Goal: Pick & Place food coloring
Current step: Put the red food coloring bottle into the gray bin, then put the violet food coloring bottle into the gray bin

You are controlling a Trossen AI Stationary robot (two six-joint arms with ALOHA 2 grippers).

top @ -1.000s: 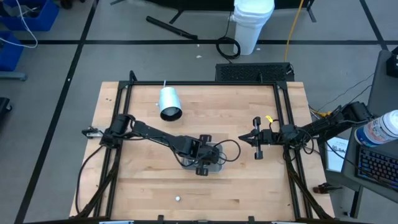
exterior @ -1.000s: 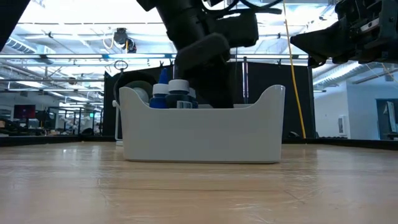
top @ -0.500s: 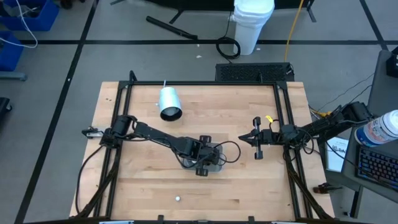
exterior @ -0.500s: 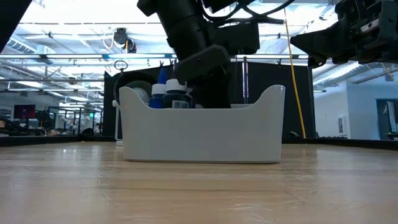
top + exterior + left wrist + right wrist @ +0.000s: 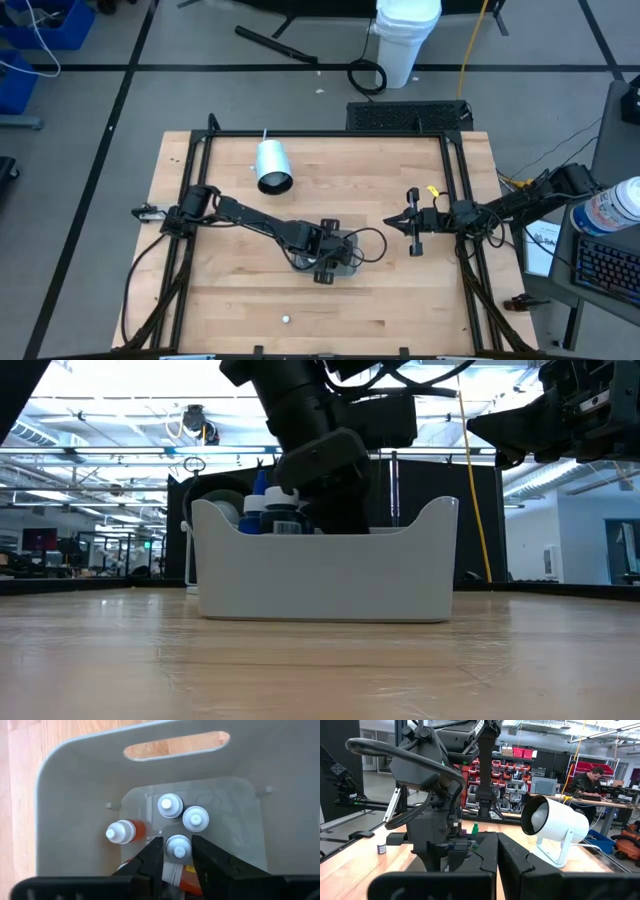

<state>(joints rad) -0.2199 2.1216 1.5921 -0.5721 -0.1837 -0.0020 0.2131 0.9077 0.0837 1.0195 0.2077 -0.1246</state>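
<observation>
Wooden tabletop carries a grey bin (image 5: 325,575), and inside it the left gripper (image 5: 176,854) has sunk slightly over the last second, fingers loosening around a white-capped food coloring bottle (image 5: 178,846) beside three others. Judging by that, placement is nearly finished (release under way). The right gripper (image 5: 413,234) waits shut, well apart.

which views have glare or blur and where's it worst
Low view: bright ceiling lights behind silhouette the left arm above the bin; the near tabletop is soft. Left wrist view: the fingers at the edge are blurred, the bottle caps sharp. High view: even light.
</observation>
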